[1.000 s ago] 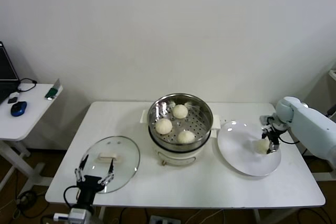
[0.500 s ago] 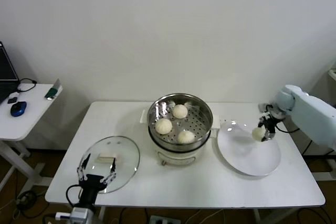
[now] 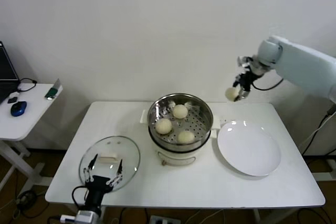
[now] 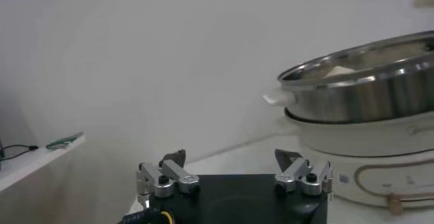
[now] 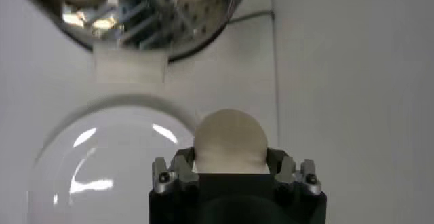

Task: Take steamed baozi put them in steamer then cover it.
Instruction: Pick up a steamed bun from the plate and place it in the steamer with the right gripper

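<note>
You lifted the last small cream-white bun point(image 3: 231, 94) off the flat white plate point(image 3: 248, 148); right jaws point(image 3: 237, 94) pinched it, high right of the shiny steel steamer point(image 3: 180, 116). Left jaws point(image 3: 105, 167) waited wide, holding nothing, near the glass lid point(image 3: 109, 162).

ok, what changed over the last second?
The right pincer, shut on the fourth bao, lifted it off the plate and carried it up toward the steamer. The left pincer crept slightly over the lid, still open. Three buns in the steamer unchanged.
</note>
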Motion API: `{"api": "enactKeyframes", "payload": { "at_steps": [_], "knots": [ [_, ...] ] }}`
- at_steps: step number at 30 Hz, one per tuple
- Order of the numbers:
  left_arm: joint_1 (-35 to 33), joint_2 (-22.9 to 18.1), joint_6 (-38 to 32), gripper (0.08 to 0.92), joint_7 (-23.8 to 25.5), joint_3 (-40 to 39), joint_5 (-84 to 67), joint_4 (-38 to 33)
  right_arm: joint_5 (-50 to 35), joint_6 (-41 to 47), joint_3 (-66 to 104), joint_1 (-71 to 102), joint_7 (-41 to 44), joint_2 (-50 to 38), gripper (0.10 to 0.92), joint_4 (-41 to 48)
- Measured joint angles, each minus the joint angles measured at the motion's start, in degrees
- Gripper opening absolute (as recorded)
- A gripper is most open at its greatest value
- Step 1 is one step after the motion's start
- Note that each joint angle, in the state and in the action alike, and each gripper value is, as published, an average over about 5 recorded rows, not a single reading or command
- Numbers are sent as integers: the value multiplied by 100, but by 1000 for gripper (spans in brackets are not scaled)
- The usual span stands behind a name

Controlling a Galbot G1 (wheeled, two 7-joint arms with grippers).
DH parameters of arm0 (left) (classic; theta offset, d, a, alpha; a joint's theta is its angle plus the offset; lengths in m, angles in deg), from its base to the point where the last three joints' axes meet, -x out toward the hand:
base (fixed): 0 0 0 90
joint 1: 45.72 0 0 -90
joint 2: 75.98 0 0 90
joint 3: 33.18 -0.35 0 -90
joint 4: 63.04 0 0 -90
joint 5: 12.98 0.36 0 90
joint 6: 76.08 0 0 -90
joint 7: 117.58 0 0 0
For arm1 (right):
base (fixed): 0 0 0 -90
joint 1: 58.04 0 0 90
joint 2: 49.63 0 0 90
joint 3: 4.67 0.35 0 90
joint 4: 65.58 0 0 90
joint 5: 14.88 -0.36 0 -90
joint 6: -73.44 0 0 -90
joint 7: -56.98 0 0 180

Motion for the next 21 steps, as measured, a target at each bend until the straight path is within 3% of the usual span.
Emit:
{"api": "enactKeyframes", "payload": {
  "at_steps": [10, 21],
  "knots": [
    [-45, 55, -33, 823, -1, -109, -20, -53, -1398, 378, -1001, -612, -312, 777, 687, -521],
    [-17, 99, -20, 823, -3, -163, -79, -10, -1900, 520, -1564, -512, -500, 1343, 687, -672]
  ]
}}
